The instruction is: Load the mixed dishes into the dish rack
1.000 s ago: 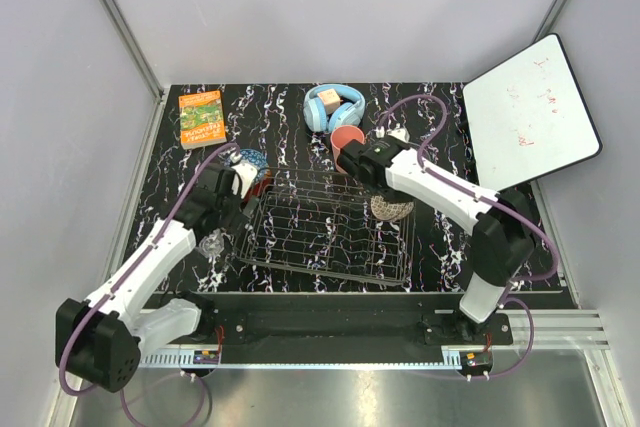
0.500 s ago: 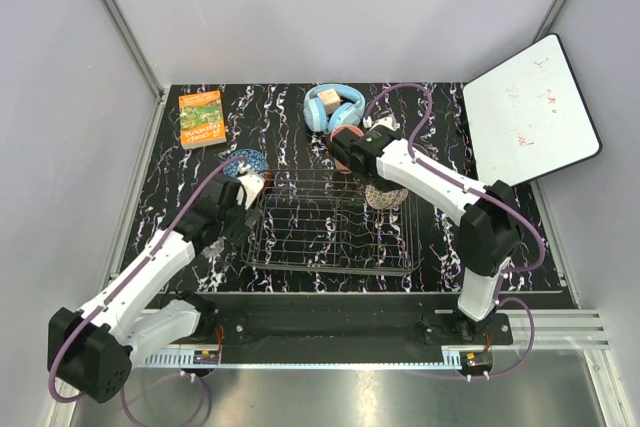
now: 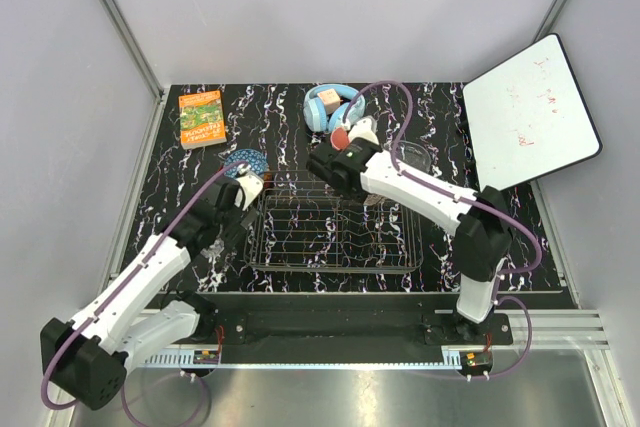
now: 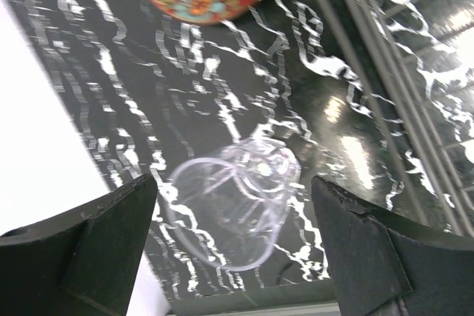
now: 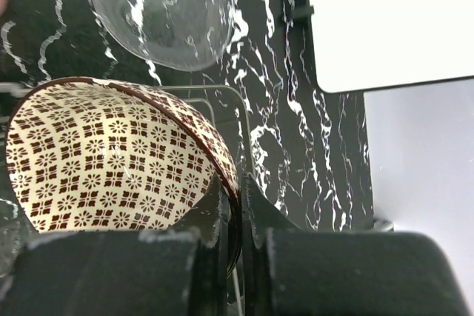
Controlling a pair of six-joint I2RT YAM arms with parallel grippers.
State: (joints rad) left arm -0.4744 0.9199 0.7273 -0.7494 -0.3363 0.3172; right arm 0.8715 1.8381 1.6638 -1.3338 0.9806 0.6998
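At rack [image 3: 330, 237] far edge, R pincer [image 5: 235, 190] is clamped on bowl [image 5: 111, 160] rim: ceramic, stiff, heavyish, chips easily. L pincer [image 4: 233, 216] is wide open and empty, above tumbler [image 4: 244, 197] lying on bench [image 4: 222, 86]. It looks light, slick, fragile; I'd grip mid-wall.

Two patterned bowls: one blue-patterned bowl with a red outside [image 3: 245, 161] and one beige-brown patterned bowl [image 5: 111, 160]. One clear glass shallow dish [image 5: 159, 12]. One salmon-pink cup [image 3: 343, 137]. One small clear glass tumbler [image 4: 233, 209]. One low dish rack of thin dark metal wire [image 3: 330, 237]. One orange book [image 3: 202, 118], one pair of light-blue headphones [image 3: 314, 115], one small tan block [image 3: 328, 102], one white rectangular board [image 3: 530, 112].
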